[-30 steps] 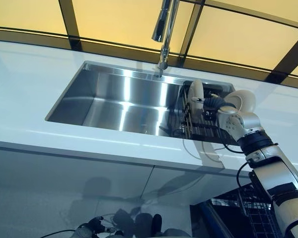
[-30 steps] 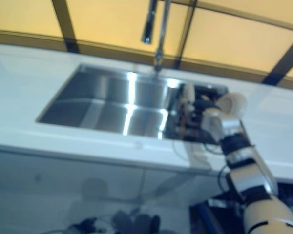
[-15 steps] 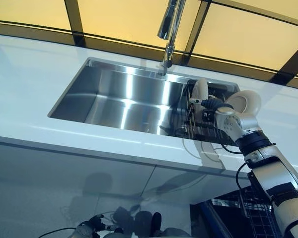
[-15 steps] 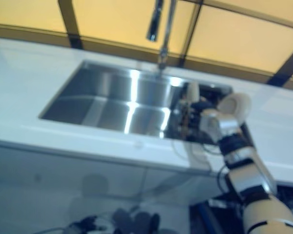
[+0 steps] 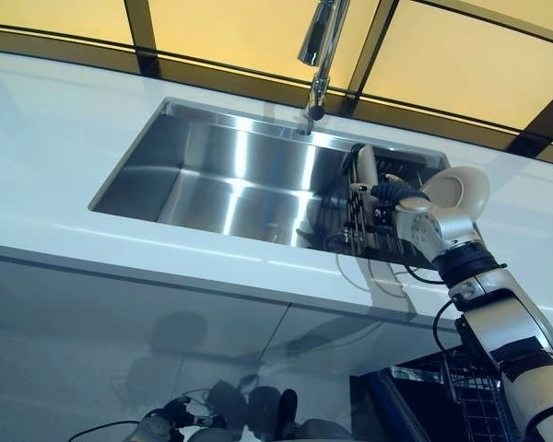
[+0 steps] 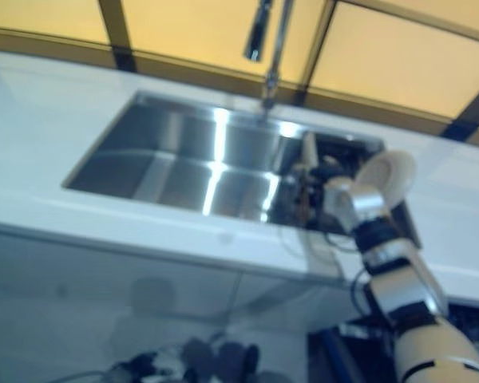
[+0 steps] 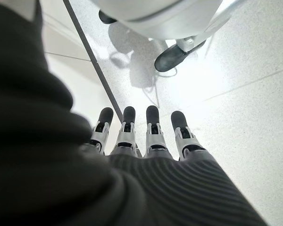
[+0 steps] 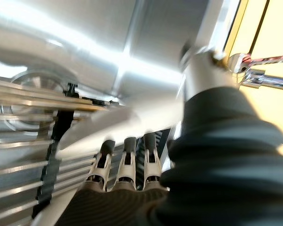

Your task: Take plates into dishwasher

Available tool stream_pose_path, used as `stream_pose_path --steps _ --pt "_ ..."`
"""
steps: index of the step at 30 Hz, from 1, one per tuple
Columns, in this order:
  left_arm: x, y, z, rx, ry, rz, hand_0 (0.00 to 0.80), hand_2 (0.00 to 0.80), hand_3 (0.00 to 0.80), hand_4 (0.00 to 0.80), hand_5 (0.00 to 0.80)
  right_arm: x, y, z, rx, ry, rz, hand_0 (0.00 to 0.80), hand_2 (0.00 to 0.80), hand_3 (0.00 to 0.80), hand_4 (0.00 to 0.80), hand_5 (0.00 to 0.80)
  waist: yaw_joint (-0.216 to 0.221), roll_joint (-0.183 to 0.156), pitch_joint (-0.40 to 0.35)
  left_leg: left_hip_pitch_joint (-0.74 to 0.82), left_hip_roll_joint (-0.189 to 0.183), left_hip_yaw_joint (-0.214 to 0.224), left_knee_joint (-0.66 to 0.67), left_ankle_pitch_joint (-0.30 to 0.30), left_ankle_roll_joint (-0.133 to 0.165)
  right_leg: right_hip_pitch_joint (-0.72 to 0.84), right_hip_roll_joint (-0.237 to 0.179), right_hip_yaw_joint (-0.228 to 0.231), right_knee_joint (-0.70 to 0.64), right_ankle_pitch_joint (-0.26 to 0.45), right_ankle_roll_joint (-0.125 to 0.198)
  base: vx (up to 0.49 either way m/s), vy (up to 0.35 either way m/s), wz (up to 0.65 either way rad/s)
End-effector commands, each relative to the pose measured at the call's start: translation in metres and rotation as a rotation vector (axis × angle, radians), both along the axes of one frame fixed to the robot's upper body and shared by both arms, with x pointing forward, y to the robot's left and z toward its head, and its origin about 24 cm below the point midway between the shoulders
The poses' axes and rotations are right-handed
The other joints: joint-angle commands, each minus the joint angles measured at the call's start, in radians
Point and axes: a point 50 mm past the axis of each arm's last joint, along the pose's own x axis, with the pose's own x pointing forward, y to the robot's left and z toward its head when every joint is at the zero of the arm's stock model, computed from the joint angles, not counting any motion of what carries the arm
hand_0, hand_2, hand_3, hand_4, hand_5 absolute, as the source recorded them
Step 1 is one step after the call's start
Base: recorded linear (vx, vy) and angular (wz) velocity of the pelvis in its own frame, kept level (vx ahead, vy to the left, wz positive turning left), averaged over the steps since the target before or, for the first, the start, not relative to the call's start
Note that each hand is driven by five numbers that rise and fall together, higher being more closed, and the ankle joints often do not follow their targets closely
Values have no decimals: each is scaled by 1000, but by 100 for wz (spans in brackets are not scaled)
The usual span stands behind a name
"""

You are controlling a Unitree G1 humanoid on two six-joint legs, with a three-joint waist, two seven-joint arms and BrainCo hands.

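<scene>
The task has barely begun: the right hand (image 5: 394, 195) reaches the white round plate (image 5: 365, 168) standing upright in the dark wire rack (image 5: 384, 241) inside the steel sink (image 5: 221, 180) (its grip unreadable). No plate has reached the dishwasher.

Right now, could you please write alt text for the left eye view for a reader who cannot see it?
The right robot hand reaches into a dish rack at the right end of a steel sink, at a white plate standing on edge. A second white plate shows just behind the wrist, and a tap rises above the white counter.
</scene>
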Motion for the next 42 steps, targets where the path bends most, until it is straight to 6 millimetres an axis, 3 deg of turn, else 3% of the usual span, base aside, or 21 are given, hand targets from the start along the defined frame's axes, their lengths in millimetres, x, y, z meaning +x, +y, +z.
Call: stream_pose_path --steps 1,8,23,24,25,26,33,42 --pt "15 -8 2 4 -11 -79 0 0 0 0 0 12 -15 65 -116 -169 -67 800 800 800 800 800 44 21 -11 -36 -46 -8 47 -59 48 -67 -26 -24 142 -64 87 0 0 0" --pt "11 -5 2 10 -4 -81 0 0 0 0 0 11 -32 70 -140 -183 -100 800 800 800 800 800 49 18 -12 -35 -45 -13 44 -59 48 -66 -27 -29 140 -62 91 3 -4 2" --pt "8 -6 1 1 -6 -87 0 0 0 0 0 9 -43 80 -202 -263 -114 800 800 800 800 800 42 25 -13 -27 -47 -11 42 -62 48 -66 -27 -29 141 -62 91 0 0 0" --pt "8 -6 1 1 -5 -87 0 0 0 0 0 8 -44 82 -216 -270 -115 734 734 734 734 734 41 25 -14 -26 -46 -10 41 -62 48 -66 -27 -30 141 -62 92 0 0 0" --pt "8 -6 1 2 -4 -89 0 0 0 0 0 8 -44 83 -214 -281 -117 279 279 279 279 279 41 24 -15 -25 -46 -11 41 -62 48 -65 -27 -30 140 -61 92 0 0 0" --pt "8 -6 1 2 -4 -88 0 0 0 0 0 7 -45 85 -220 -295 -112 0 0 0 0 0 40 24 -17 -25 -46 -11 41 -62 48 -64 -26 -30 139 -62 92 0 0 0" --pt "5 -4 0 3 0 -85 0 0 0 0 0 0 -59 105 -309 -420 -163 0 0 0 0 0 36 24 -19 -18 -46 -11 40 -64 48 -62 -26 -32 143 -62 95 0 0 0" --pt "-1 -2 -1 9 1 -77 0 0 0 0 0 -17 -96 123 -233 -594 -366 0 0 0 0 0 28 23 -23 -15 -44 -13 34 -66 50 -59 -21 -29 139 -63 97 -1 -2 0"
